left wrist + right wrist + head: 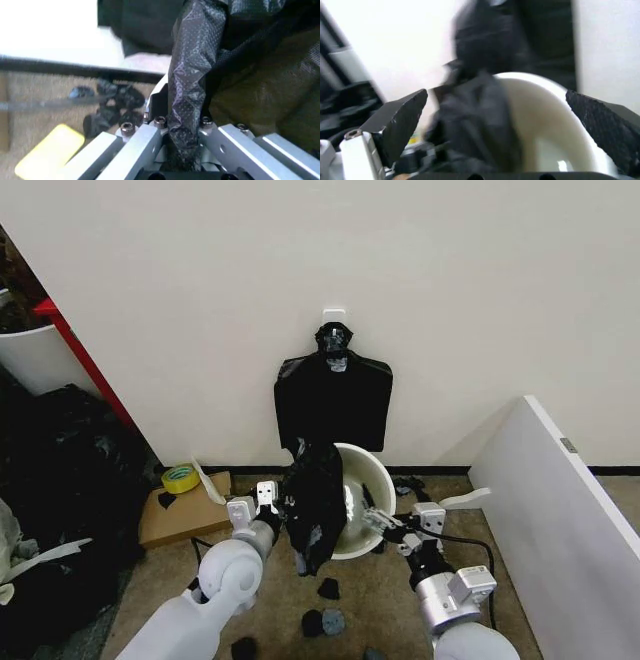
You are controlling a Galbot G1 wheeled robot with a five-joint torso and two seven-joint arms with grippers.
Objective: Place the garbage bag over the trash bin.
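Left gripper (266, 502) is clamped on a gathered fold of the bag (315, 505), holding it up so the limp plastic drapes over the near-left rim of the bin (370, 480), which stands upright with its mouth facing up. Right gripper (385, 522) sits at the bin's right rim with fingers spread wide, probably lined up to catch the bag's free edge.
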